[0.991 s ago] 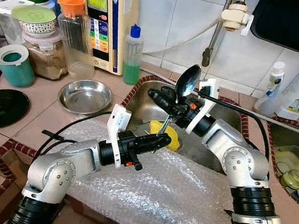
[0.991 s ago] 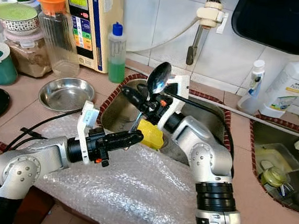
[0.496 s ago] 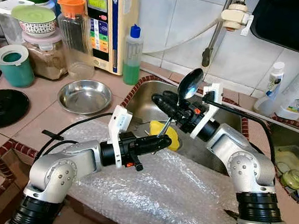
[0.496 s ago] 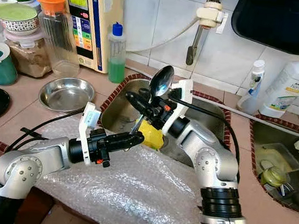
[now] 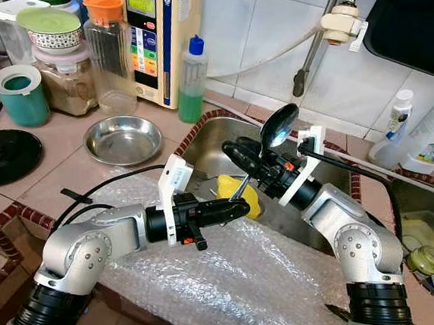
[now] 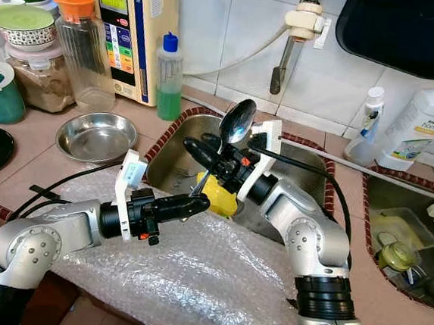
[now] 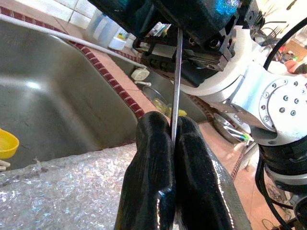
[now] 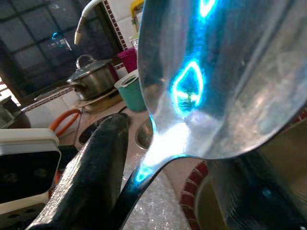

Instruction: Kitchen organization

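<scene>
- The tiled desk (image 5: 57, 167) carries a steel sink (image 5: 211, 143) in the middle, with a sheet of bubble wrap (image 5: 252, 287) spread over its near edge.
- The right claw (image 5: 241, 151) reaches leftward over the sink; its fingers sit either side of the spoon's neck, but whether they press on it I cannot tell.
- The left claw (image 5: 232, 206) points right over the bubble wrap, its fingers (image 7: 153, 163) closed tight on the low tip of the handle.
- The spoon (image 5: 277, 127) stands nearly upright above the sink, long axis slightly tilted, bowl at the top and leaning right, handle running down-left.
- A yellow object (image 5: 238, 195) lies in the sink just beyond the left claw.
</scene>
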`<state>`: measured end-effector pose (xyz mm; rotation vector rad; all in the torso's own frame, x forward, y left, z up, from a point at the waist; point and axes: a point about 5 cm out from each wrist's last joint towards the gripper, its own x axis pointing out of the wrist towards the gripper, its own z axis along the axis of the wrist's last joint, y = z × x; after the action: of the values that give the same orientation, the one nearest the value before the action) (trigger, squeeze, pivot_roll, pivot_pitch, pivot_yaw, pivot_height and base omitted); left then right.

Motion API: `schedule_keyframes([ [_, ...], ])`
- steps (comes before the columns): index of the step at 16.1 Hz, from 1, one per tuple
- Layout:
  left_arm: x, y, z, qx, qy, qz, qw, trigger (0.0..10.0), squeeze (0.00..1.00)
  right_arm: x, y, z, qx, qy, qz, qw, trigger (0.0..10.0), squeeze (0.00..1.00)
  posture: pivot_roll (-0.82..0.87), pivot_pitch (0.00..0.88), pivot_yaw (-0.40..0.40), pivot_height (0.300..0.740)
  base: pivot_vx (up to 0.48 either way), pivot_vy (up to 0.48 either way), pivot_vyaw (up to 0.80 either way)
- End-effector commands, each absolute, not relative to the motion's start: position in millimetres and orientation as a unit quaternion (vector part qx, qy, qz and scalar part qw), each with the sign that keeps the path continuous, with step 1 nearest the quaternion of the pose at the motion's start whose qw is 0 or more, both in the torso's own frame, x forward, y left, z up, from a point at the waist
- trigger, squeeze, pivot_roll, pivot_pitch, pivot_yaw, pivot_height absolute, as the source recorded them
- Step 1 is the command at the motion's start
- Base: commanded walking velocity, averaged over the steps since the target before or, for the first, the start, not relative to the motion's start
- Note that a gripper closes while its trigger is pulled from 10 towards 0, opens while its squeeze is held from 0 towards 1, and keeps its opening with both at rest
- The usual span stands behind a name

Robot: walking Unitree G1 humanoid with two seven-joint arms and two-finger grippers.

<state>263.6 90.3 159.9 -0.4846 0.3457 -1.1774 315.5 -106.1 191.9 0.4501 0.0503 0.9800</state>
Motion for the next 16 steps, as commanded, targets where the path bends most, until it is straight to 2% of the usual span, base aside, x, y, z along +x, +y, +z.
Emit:
schedule_keyframes([
  [1,267,96,171,-0.216,0.134,-0.544,0.800,0.0,0.00,315,-116,183,0.212,0.040,0.449,0.867,0.0,0.00,0.09,0.000,-0.046,0.740,0.000,0.000,0.00],
  [6,269,96,167,-0.210,0.136,-0.533,0.808,0.0,0.00,321,-119,185,0.210,0.028,0.422,0.881,0.0,0.00,0.09,0.000,-0.046,0.740,0.000,0.000,0.00],
  [8,277,100,162,-0.202,0.131,-0.495,0.835,0.0,0.00,327,-121,187,0.200,0.018,0.391,0.898,0.0,0.00,0.09,0.000,-0.046,0.740,0.000,0.000,0.00],
  [10,291,106,155,-0.192,0.125,-0.423,0.877,0.0,0.00,334,-124,188,0.166,0.009,0.356,0.919,0.0,0.00,0.09,0.000,-0.047,0.740,0.000,0.000,0.00],
  [15,303,116,150,-0.184,0.117,-0.352,0.910,0.0,0.00,345,-126,193,0.132,-0.013,0.319,0.938,0.0,0.00,0.10,0.000,-0.049,0.740,0.000,0.000,0.00],
  [16,304,117,149,-0.182,0.118,-0.347,0.912,6.1,0.00,346,-126,194,0.133,-0.014,0.318,0.939,0.0,0.00,0.10,0.000,-0.049,0.740,0.000,0.000,0.00],
])
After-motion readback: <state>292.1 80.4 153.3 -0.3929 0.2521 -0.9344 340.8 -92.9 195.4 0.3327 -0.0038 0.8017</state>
